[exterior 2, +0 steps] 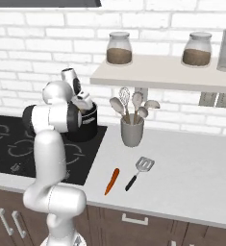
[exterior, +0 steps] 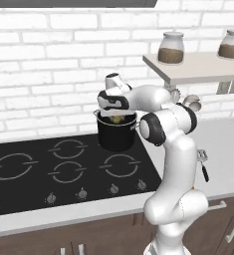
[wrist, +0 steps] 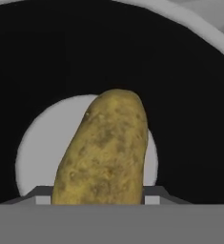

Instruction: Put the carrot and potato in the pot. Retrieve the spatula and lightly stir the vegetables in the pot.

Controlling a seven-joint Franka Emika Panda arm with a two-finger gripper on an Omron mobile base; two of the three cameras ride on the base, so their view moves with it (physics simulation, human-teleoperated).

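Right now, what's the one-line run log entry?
phase: potato drop | fingers: on potato, over pot | carrot, spatula: on counter

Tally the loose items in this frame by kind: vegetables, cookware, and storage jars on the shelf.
Vegetables: 2, the carrot and the potato
Cookware: 1, the pot
Jars: 2, one and another
Total: 5
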